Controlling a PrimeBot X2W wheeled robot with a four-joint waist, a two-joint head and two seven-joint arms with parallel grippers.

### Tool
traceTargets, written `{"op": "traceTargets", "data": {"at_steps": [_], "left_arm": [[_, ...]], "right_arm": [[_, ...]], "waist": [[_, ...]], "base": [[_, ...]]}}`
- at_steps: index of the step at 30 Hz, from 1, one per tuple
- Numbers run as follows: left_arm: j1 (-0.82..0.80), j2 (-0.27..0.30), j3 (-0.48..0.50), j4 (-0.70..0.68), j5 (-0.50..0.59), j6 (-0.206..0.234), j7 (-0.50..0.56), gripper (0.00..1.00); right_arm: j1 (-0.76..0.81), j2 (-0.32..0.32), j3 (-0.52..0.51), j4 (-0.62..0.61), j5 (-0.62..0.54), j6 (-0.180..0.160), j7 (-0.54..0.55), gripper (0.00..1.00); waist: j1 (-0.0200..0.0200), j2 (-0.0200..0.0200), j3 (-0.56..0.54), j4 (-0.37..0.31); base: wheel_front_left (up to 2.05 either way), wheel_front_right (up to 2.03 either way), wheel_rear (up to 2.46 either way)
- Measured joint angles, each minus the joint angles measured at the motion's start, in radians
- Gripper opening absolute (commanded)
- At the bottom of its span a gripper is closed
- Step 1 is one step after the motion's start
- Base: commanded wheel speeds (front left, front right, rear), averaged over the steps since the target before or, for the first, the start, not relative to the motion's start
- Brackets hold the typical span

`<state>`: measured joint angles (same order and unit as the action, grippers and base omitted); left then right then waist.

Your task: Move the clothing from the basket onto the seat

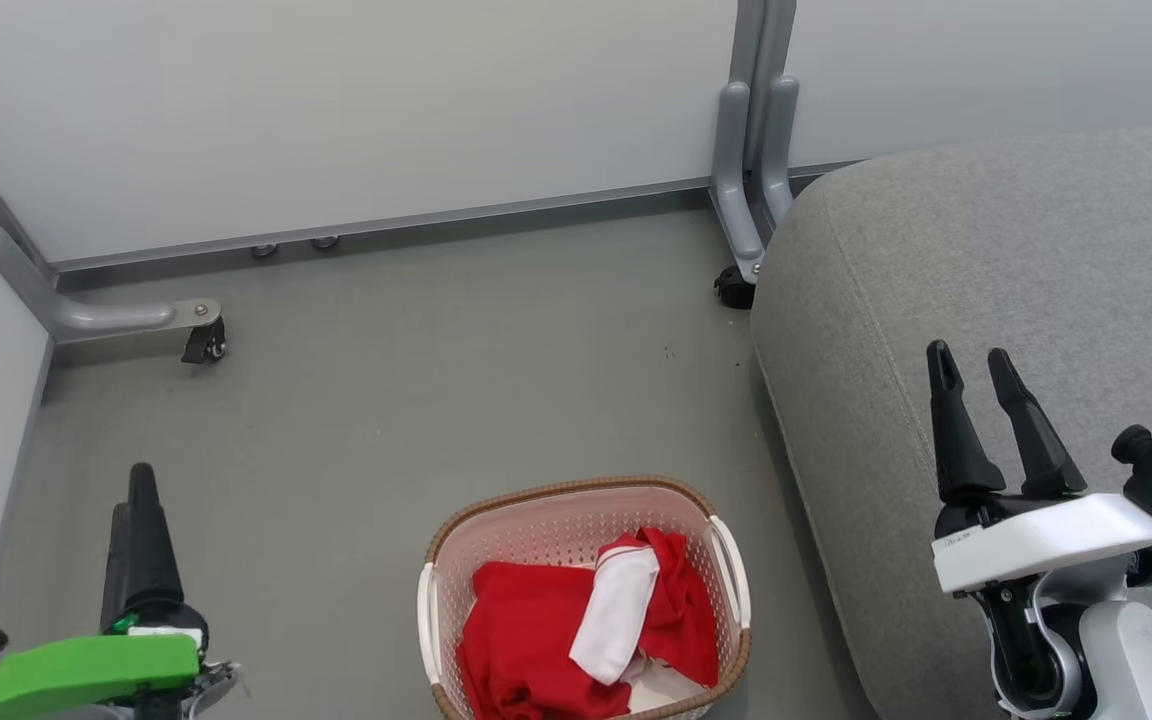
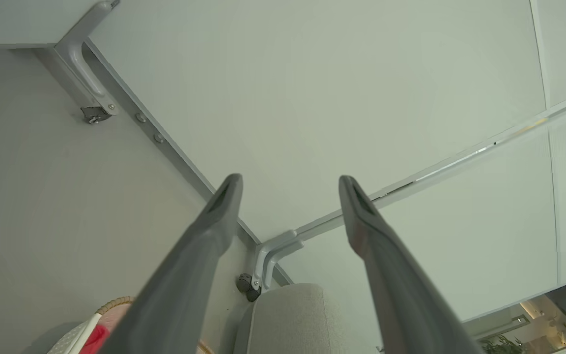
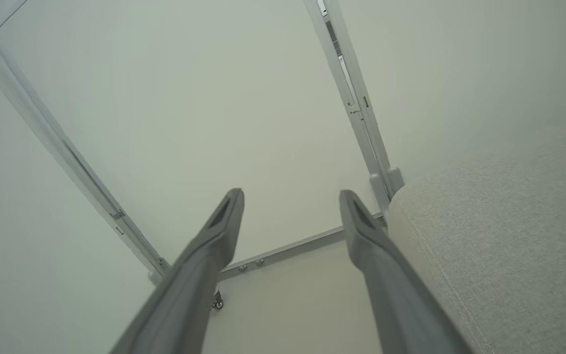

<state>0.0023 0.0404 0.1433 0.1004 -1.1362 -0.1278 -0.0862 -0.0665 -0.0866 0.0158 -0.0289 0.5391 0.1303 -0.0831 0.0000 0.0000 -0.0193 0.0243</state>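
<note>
- Clothing [image 1: 526,640] sits heaped in the basket [image 1: 576,488], red with a white panel folded across the top.
- Basket's down on the floor [image 1: 386,380], just beside the seat [image 1: 1016,250], which lies to its right.
- Left gripper [image 1: 131,490] hangs over the floor, left of the basket, jaws spread wide and empty.
- Right gripper [image 1: 969,356] hovers over the seat's near edge, jaws wide too, gripping nothing.

The clothing [image 1: 526,640] is red with a white panel. The basket [image 1: 556,535] is cream-white with dotted perforations and a brown woven-look rim. The seat [image 1: 986,260] is plain grey fabric. The floor [image 1: 416,380] is grey-green. The left tool [image 1: 131,490] has a green housing, the right tool [image 1: 969,355] a white one.
</note>
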Motion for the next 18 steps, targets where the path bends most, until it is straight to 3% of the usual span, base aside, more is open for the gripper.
{"op": "traceTargets", "data": {"at_steps": [9, 18], "left_arm": [[0.026, 0.002, -0.081, -0.048, 0.248, 0.007, -0.027, 1.0], [0.04, 0.002, -0.189, -0.031, 0.467, 0.064, -0.05, 1.0]], "right_arm": [[0.007, 0.001, 0.031, -0.016, -0.129, 0.0, -0.028, 1.0], [0.045, 0.005, 0.042, 0.019, -0.207, 0.0, -0.052, 1.0]], "waist": [[0.0, 0.0, -0.007, 0.007], [0.0, 0.0, -0.014, 0.008]], "base": [[0.0, 0.0, 0.0], [0.0, 0.0, 0.0]]}}
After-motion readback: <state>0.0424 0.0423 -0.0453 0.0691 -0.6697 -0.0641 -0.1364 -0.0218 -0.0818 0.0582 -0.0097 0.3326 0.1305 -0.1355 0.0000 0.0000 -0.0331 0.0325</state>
